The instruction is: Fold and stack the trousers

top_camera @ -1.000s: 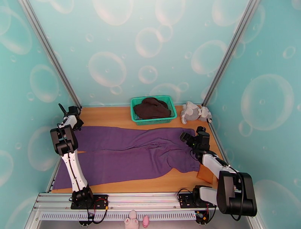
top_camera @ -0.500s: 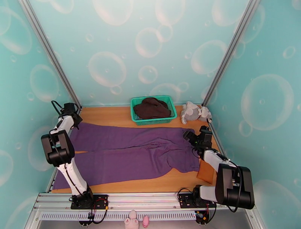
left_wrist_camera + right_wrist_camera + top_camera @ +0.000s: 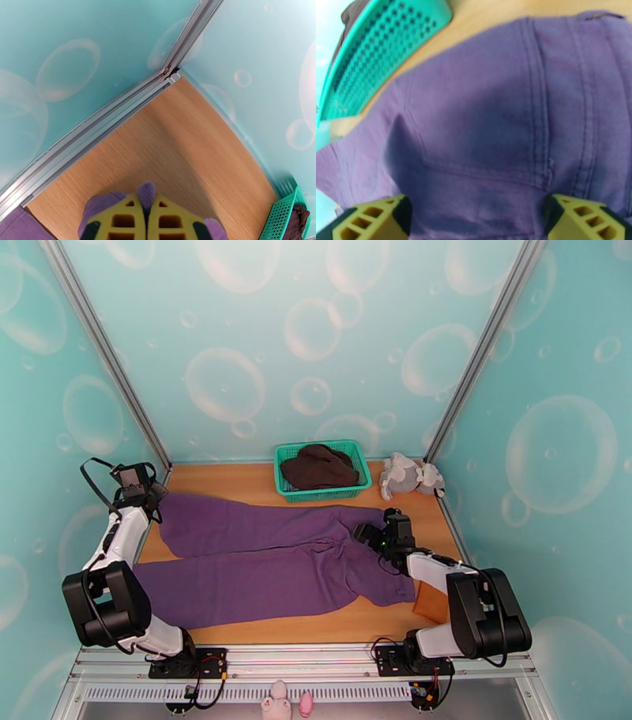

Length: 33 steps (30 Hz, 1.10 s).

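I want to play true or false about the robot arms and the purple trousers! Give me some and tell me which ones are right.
1. The left gripper is pinching the trousers. True.
2. The right gripper is closed. False: its fingers stand wide apart above the trousers.
3. A dark brown garment lies in the green basket. True.
4. The grey plush toy sits in the basket. False: it sits on the table, to the right of the basket.

bright, even light with soft shadows. the right wrist view is blurred, a dark shadow falling on the trousers (image 3: 493, 98).
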Motion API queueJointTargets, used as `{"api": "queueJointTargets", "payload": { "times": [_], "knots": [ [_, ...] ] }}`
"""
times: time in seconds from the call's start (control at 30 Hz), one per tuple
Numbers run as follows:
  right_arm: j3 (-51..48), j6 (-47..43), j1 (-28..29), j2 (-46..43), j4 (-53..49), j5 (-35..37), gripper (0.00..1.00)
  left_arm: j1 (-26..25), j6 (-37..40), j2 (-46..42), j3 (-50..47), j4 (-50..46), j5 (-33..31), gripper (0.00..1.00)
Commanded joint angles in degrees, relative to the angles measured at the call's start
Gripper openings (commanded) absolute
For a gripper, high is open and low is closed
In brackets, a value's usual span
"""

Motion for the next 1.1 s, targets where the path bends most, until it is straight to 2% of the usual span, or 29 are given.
{"api": "queueJointTargets", "payload": {
  "times": [0.0, 0.07, 0.17, 0.23, 0.4, 0.57, 0.67, 1.07],
  "knots": [
    [-2.06, 3.84, 2.36, -0.09, -2.46, -0.7, 0.92, 0.27, -0.34, -3.37, -1.29, 4.21, 0.65, 0.0],
    [-1.61, 3.16, 2.42, -1.3, -2.3, -2.69, 0.93, 0.23, -0.21, -3.91, -1.57, 4.54, 0.68, 0.0],
    [2.84, 0.67, 1.19, -5.09, -6.55, -0.22, 0.93, 0.26, 0.28, -4.03, -1.44, 4.27, 1.04, 0.0],
    [7.48, -2.04, -1.76, -5.48, -10.16, 1.21, 0.94, 0.18, 0.06, -4.19, -1.9, 4.73, 2.14, 0.0],
    [14.67, -5.78, -12.15, 0.66, -12.89, -1.41, 0.95, -0.24, -1.15, -5.18, -4.38, 7.12, 3.9, 0.0],
    [14.47, -7.31, -17.49, 6.17, -7.19, -1.4, 0.94, -0.87, -0.8, -6.3, -6.27, 8.57, 4.39, 0.0],
    [15.26, -7.76, -18.43, 8.35, -4.83, 0.04, 0.93, -1.04, -0.69, -7.28, -6.74, 9.11, 5.03, 0.0],
    [21.63, -8.06, -18.89, 17.15, -5.91, 0.91, 0.88, -1.92, -0.43, -8.12, -7.94, 12.04, 4.99, 0.0]
  ]
}}
